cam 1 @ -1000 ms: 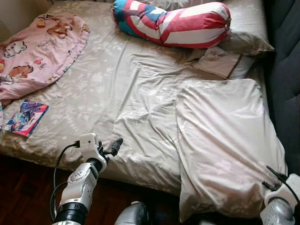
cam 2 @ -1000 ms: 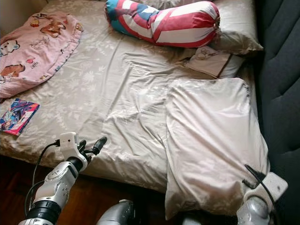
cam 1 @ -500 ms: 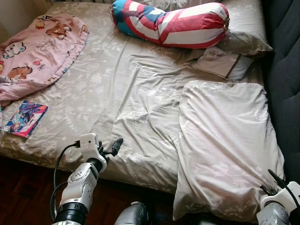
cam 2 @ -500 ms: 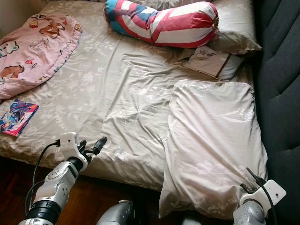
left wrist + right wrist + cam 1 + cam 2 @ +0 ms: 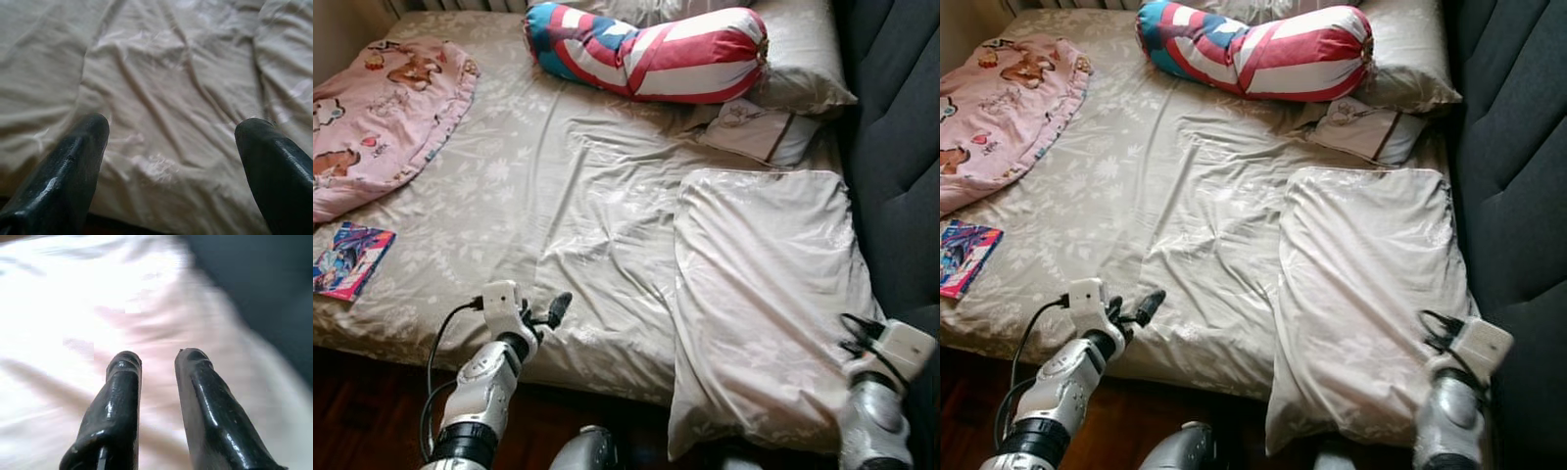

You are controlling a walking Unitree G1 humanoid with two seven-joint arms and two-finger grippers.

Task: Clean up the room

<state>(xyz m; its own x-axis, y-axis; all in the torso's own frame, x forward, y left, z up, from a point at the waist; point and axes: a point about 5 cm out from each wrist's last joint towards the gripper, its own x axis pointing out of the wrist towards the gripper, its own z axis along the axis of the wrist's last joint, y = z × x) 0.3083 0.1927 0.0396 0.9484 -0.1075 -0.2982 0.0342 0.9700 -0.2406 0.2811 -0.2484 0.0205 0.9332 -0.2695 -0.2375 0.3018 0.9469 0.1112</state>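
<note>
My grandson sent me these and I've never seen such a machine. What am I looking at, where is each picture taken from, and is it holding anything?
It is a walking humanoid robot tidying a bedroom. The two wide pictures come from cameras in its head, looking down at a bed. The two close-ups come from a camera on each wrist, looking along that arm's two black fingers.

On the bed lie a big beige cloth, a striped red, white and blue bolster, a pink cartoon blanket, a colourful book, and a small pillow below the bolster.

The left gripper hovers open over the sheet, holding nothing. The right gripper is over the big cloth's right edge, fingers slightly apart, with nothing between them.
</note>
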